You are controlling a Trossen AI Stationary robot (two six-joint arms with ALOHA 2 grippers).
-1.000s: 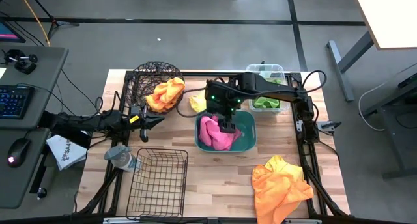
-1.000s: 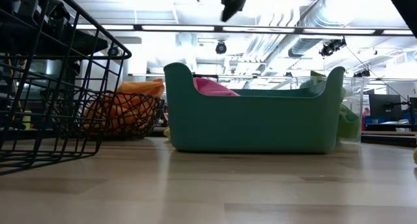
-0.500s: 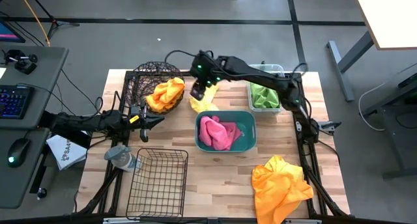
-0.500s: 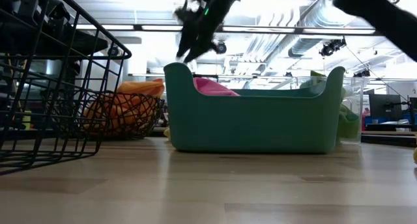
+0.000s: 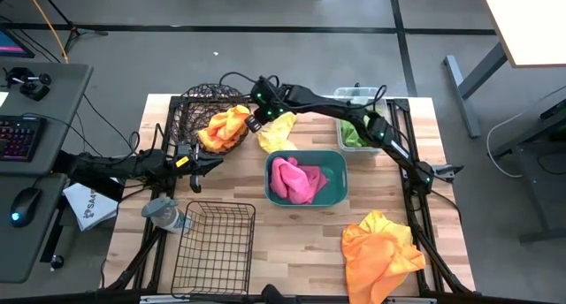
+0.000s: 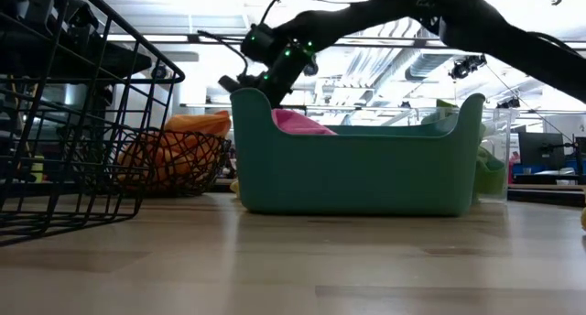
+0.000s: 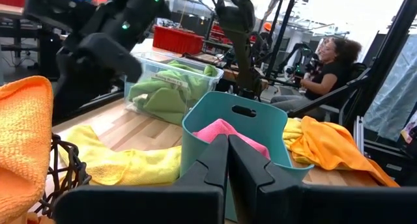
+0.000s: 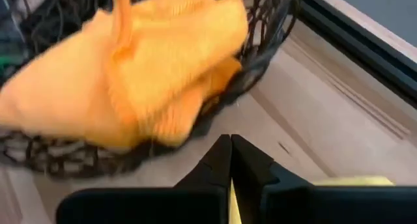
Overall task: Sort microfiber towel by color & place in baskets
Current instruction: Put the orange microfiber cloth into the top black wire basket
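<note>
A yellow microfiber towel [image 5: 278,133] lies on the table between the round wire basket [image 5: 199,102] and the teal tub [image 5: 334,174]. My right gripper [image 5: 256,123] is reached over to the towel's far-left edge and is shut there. An orange towel [image 5: 225,127] hangs over the round basket's rim, a pink one [image 5: 294,181] lies in the tub, and green ones [image 5: 357,132] lie in the clear bin [image 5: 370,95]. Another orange towel [image 5: 380,251] lies at the near right. My left gripper [image 5: 210,163] is shut with nothing in it at the table's left. My right gripper is above an edge of the yellow towel with nothing between its two fingers; only a thin yellow strip [image 8: 230,196] shows behind them in the right wrist view. The fingers slant down from the table's right side. The towel [image 7: 130,164] lies slack on the table.
A rectangular black wire basket [image 5: 214,247] stands at the near left with a clear plastic cup [image 5: 164,214] beside it. A person sits in the room beyond the table's right side. Bare wood lies between the tub and the near edge.
My right gripper has swung from above the pink towel in the teal tub toward the far left to above the yellow towel beside the round basket, rolled, and shut. The pink towel stays in the tub.
</note>
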